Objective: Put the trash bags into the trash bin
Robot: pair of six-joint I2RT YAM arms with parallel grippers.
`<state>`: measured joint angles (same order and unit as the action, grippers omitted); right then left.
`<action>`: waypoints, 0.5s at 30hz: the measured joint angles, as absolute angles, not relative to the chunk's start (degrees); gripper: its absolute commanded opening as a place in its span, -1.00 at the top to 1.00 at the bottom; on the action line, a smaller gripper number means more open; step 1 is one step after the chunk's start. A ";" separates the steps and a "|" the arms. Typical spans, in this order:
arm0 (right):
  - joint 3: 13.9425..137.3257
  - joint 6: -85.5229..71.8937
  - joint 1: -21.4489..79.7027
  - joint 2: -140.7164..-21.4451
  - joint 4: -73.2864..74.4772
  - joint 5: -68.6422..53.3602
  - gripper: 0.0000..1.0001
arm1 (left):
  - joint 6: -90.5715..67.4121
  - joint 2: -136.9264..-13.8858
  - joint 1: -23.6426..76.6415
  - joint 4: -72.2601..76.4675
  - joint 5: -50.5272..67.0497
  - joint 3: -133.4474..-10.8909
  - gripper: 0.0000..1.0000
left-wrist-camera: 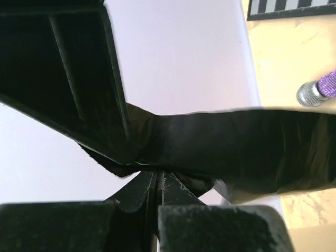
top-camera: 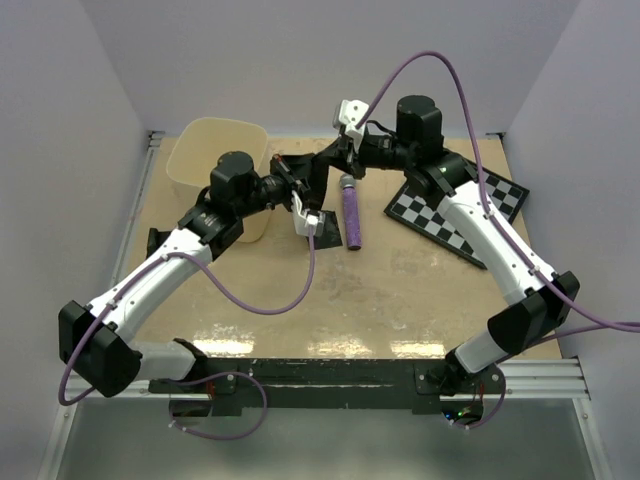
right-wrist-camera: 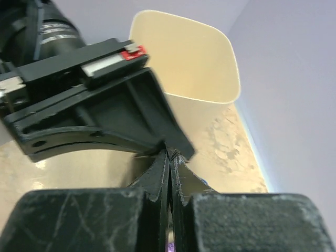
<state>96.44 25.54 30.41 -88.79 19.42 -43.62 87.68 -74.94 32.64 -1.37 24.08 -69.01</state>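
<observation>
Both pairs of jaws are pressed fully together and meet tip to tip. The left gripper (left-wrist-camera: 157, 191) pinches a fold of the trash bag (left-wrist-camera: 236, 152), whose dark glossy film spreads away from the pinch to one side. The right gripper (right-wrist-camera: 169, 169) touches that same fold, but the views do not show whether it also clamps the film. The trash bin (right-wrist-camera: 194, 58) stands upright just behind the left gripper and apart from the bag. Both arms reach inward over the table, forearms raised, wrists turned so the grippers face each other. A purple cylinder (top-camera: 351, 212) lies on the table near the jaws.
</observation>
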 measured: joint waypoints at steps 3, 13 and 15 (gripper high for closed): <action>95.81 26.48 30.06 -88.44 18.92 -41.04 1.00 | 87.55 -73.47 32.75 0.32 24.67 -65.91 1.00; 95.98 28.32 32.84 -88.82 21.50 -41.98 1.00 | 85.80 -72.88 32.80 6.20 24.27 -65.93 1.00; 97.43 26.96 32.67 -88.79 21.34 -41.58 1.00 | 85.97 -72.82 32.67 5.91 23.68 -66.04 1.00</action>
<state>97.43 26.96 32.67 -88.79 21.34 -41.58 85.97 -72.82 32.67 5.91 23.68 -66.04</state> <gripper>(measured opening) 0.007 0.010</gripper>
